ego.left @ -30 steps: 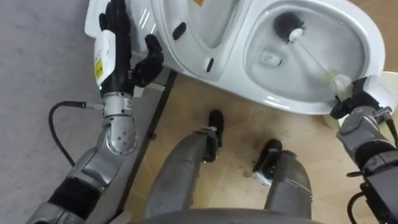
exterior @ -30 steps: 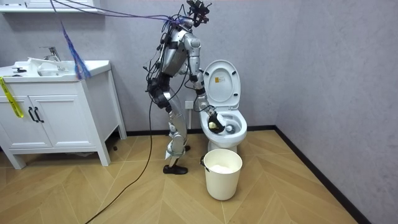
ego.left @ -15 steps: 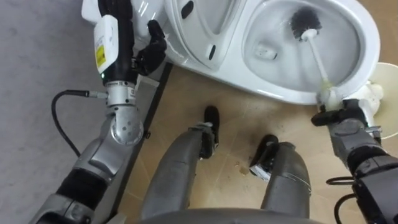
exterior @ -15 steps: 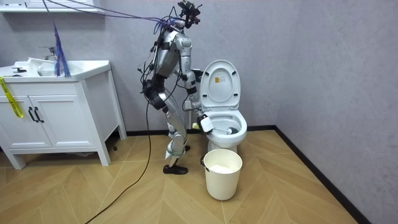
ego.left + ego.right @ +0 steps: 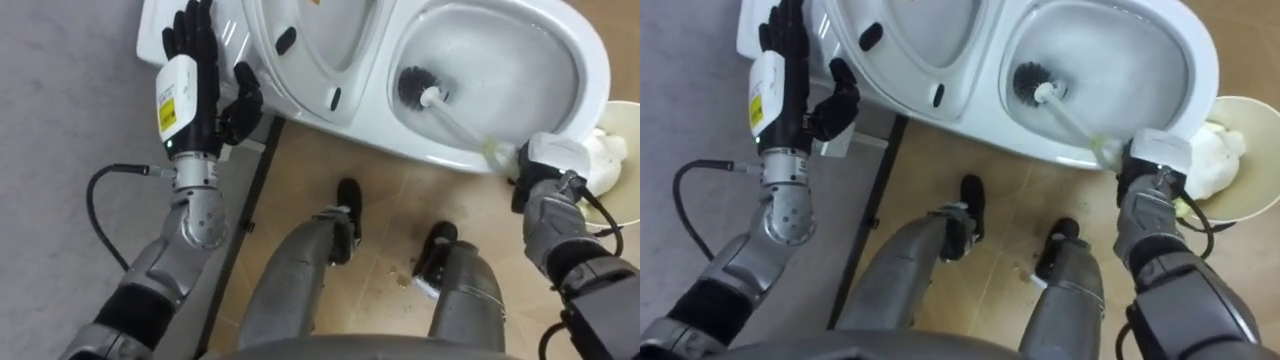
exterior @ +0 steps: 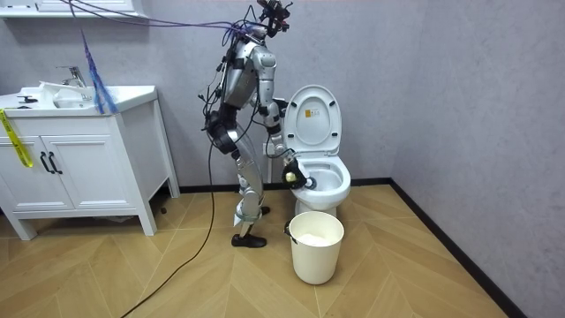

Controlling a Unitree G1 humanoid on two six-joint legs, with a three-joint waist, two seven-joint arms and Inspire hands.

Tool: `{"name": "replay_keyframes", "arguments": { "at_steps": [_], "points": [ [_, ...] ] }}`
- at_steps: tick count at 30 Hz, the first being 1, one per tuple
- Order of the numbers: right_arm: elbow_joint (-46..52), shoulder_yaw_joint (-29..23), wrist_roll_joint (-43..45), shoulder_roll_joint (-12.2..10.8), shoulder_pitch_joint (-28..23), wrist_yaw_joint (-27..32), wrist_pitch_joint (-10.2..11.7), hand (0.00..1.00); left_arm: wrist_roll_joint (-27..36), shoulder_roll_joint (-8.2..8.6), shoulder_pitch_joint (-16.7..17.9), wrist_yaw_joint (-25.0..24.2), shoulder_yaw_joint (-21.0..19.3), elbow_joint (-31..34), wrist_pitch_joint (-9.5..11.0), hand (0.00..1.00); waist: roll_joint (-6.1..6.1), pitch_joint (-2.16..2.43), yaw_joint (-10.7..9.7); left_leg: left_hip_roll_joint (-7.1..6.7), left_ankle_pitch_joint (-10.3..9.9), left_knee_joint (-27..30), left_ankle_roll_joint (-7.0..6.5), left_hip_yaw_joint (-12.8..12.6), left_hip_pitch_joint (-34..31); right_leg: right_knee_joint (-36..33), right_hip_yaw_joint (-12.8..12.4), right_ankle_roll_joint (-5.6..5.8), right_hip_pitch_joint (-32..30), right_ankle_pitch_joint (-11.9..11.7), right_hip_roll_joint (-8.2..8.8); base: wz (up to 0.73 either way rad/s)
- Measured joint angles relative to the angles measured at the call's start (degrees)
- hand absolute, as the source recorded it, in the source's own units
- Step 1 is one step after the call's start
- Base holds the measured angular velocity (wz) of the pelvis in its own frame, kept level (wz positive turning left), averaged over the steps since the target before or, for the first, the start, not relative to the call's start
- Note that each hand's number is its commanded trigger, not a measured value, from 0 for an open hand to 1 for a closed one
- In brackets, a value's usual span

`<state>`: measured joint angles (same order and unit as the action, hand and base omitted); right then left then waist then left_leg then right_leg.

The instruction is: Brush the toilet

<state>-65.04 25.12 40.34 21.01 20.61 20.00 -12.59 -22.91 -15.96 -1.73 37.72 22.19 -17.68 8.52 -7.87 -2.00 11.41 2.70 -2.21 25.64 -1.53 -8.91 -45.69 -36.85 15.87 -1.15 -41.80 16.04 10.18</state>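
The brush point(image 5: 455, 117) lies with its dark head low on the wall of the bowl point(image 5: 598, 62), its handle clasped in the right hand point(image 5: 538, 185) at the rim. Good scrubbing calls for firm, sweeping strokes round the wall. The left hand point(image 5: 190, 85), fingers straight, rests beside the raised lid point(image 5: 300, 40).

Both eye views look steeply down from the head, close over the toilet bowl point(image 5: 500, 70); the room view (farther back) shares that toilet.

brush point(image 5: 412, 86) in toilet bowl point(image 5: 545, 55), lid point(image 5: 322, 40) left of bowl, bin point(image 5: 1256, 140) right of bowl
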Motion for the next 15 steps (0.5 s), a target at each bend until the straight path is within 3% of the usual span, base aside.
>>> {"name": "replay_keyframes", "arguments": {
  "at_steps": [3,4,8,9,10,11,13,15],
  "points": [
    [0.0,4.4,0.0,4.1,0.5,0.4,0.2,1.0,2.6,-1.24,-0.2,-0.3,1.0,1.3,0.6,0.0,0.39,-0.27,1.6,0.7,-0.6,1.7,0.25,-0.1,-1.1,-0.3,0.1,-0.45,-0.5,0.0,0.11,-0.06],
    [-0.3,6.0,0.0,6.5,1.0,0.7,0.9,1.0,2.6,-1.33,-0.7,-0.4,1.2,1.5,0.6,0.0,0.42,-0.29,1.7,0.48,-0.6,2.3,0.21,0.0,-1.8,-1.4,0.7,-0.63,-1.2,0.5,0.82,0.14],
    [-1.6,5.0,3.3,12.6,4.6,1.0,2.9,1.0,2.3,-1.99,-1.8,-0.8,1.0,4.4,0.5,0.0,1.5,-0.82,1.5,-0.5,-0.7,4.9,0.03,0.2,-5.3,-6.1,0.2,-0.85,-5.4,2.1,2.76,0.16],
    [-1.7,4.9,4.8,13.2,5.3,1.0,3.2,1.0,2.1,-2.27,-1.8,-0.8,1.0,4.8,0.5,0.0,1.85,-1.02,1.6,-0.55,-0.7,5.3,0.01,0.1,-5.7,-6.8,-0.1,-0.85,-6.0,2.3,2.85,0.0],
    [-1.7,5.0,7.7,13.9,6.7,1.2,3.4,1.0,1.9,-3.04,-2.0,-0.8,1.0,5.3,0.5,0.0,2.64,-1.55,1.7,-0.54,-0.7,5.9,-0.04,-0.4,-6.1,-7.8,-0.8,-0.9,-6.9,2.5,2.99,-0.06],
    [-1.7,5.0,9.3,14.1,7.3,1.2,3.4,1.0,1.9,-3.31,-2.1,-0.8,1.0,5.3,0.5,0.0,2.83,-1.67,1.7,-0.53,-0.8,6.3,-0.04,-0.3,-6.2,-8.1,-1.0,-0.94,-7.0,2.6,3.0,-0.07],
    [-0.6,5.1,15.7,14.2,9.4,2.0,3.4,1.0,2.0,-3.72,-2.7,-0.9,0.8,4.9,0.3,0.0,4.27,-1.55,1.8,-0.47,-0.8,6.7,-0.02,-0.5,-6.2,-9.0,-1.9,-1.17,-7.7,2.8,3.06,-0.1],
    [1.8,5.2,19.6,14.1,10.3,3.3,3.2,1.0,2.0,-3.64,-3.0,-0.9,0.6,4.6,0.2,0.0,4.54,-1.53,1.7,-0.38,-0.8,6.9,-0.02,-0.3,-6.2,-9.0,-1.7,-1.26,-7.6,2.7,2.91,-0.04]
  ]
}}
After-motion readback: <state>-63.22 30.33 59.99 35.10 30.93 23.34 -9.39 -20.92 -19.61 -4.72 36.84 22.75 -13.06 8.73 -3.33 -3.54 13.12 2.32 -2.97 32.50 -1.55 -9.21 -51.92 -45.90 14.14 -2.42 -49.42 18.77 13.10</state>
